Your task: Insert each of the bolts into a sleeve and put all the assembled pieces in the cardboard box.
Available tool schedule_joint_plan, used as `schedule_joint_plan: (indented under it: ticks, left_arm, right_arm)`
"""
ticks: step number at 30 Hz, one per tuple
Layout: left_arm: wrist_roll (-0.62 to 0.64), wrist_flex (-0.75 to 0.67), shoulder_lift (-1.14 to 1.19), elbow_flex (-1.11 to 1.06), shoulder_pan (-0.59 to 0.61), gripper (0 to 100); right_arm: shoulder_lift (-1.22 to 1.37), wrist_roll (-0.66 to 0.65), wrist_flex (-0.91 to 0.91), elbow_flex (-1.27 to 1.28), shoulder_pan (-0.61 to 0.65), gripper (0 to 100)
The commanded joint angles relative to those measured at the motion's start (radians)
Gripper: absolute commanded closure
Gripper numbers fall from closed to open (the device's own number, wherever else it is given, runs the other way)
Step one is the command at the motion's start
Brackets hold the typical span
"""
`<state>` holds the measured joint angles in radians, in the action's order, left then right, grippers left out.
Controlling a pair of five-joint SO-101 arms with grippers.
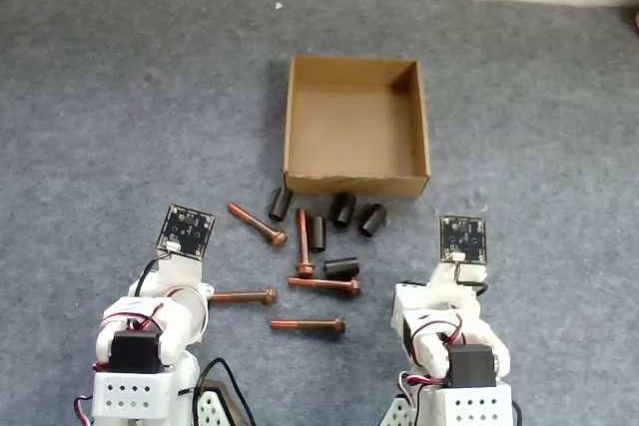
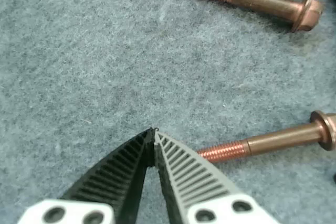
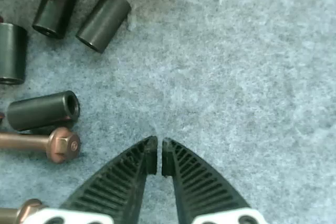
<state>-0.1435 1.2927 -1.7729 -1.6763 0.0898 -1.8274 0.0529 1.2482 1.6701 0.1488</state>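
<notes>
Lying near left claw (image 2: 154,132): 1 bolt (image 2: 262,142)

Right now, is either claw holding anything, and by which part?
Nothing is held. The left claw is shut and the right claw slightly open, both empty; the bolts and sleeves lie loose on the table.

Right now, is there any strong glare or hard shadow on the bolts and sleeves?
High view: even, soft light; the cardboard box casts only a faint shadow inside. Left wrist view: mild sheen on the copper bolt, no glare. Right wrist view: soft highlight along a black sleeve, weak shadow beneath.
</notes>
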Motion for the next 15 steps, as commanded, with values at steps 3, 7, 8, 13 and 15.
schedule_joint_plan:
  ticks: [3,7,8,13,15]
  left_arm:
    - [-0.011,0.005,-0.001,-0.021,0.008,99]
    - [-0.011,0.005,-0.001,-0.021,0.008,99]
    - [-0.011,0.005,-0.001,-0.021,0.008,99]
    - [-0.009,0.003,-0.001,-0.021,0.002,99]
    - [-0.011,0.003,-0.001,-0.021,0.002,99]
  right_arm:
    - [-0.008,0.009,0.007,0.139,-0.008,97.6]
    - [-0.008,0.009,0.007,0.139,-0.008,97.6]
    - [-0.008,0.008,0.007,0.139,-0.007,97.6]
    - [-0.008,0.006,0.007,0.139,-0.004,97.6]
    - [-0.008,0.003,0.007,0.14,-0.005,97.6]
